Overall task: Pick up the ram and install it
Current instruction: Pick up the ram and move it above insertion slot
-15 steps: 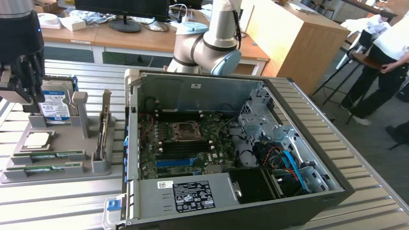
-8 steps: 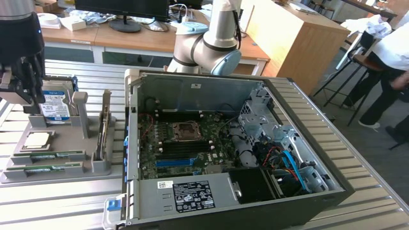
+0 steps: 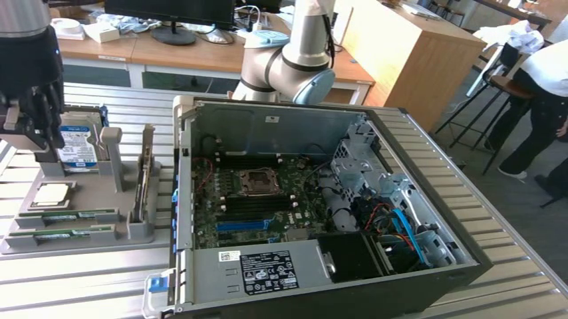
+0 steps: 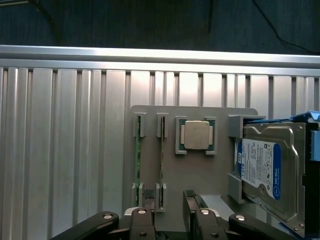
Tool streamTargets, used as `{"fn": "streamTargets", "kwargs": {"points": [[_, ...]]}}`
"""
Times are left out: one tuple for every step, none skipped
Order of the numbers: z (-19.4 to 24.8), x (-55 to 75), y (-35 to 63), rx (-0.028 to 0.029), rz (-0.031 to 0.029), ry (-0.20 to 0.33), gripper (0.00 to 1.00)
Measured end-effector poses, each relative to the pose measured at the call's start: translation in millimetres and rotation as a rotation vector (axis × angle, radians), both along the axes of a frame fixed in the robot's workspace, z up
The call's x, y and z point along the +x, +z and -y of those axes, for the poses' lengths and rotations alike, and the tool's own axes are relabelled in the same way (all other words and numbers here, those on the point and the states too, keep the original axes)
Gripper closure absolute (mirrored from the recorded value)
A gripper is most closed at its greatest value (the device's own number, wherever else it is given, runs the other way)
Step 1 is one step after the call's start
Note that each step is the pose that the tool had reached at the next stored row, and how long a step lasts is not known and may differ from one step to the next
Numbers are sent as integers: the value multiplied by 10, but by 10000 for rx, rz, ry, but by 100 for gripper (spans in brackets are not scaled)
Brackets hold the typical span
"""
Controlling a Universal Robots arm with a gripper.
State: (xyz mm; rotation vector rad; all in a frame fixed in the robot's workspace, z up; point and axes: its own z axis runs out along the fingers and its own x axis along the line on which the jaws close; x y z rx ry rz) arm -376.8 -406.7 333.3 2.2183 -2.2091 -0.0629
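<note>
the job has hardly begun. the pincer (image 3: 31,136) hangs at the upper left of the exterior view, over the grey holder (image 3: 133,232). in the wrist view its two fingers (image 4: 148,196) are spread apart with a clear gap, and they hold nothing.

the ram (image 3: 69,215) is a long green stick in its groove in the holder, at the lower left of the exterior view. a second stick (image 3: 60,234) lies just beside it. in the wrist view the ram (image 4: 161,165) lines up with the gap between the fingers, but i think the pincer is above it and not touching.

the open computer (image 3: 266,126) fills the middle of the exterior view. the long slots (image 3: 253,203) on its board look bare to me. so the grab, the carry and the push into a slot are all not yet done.
</note>
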Motion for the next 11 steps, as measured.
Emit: {"fn": "streamTargets", "kwargs": {"points": [[0,0,-12,0,1,0,64],[0,0,-23,-1,0,0,64],[0,0,-35,0,1,0,64],[0,0,-47,0,2,0,64],[0,0,-60,0,2,0,64],[0,0,-71,-1,2,0,64],[0,0,-82,-1,3,0,64],[0,0,-94,0,3,0,64],[0,0,-105,-1,4,0,64],[0,0,-116,0,5,0,64],[0,0,-128,0,5,0,64]]}}
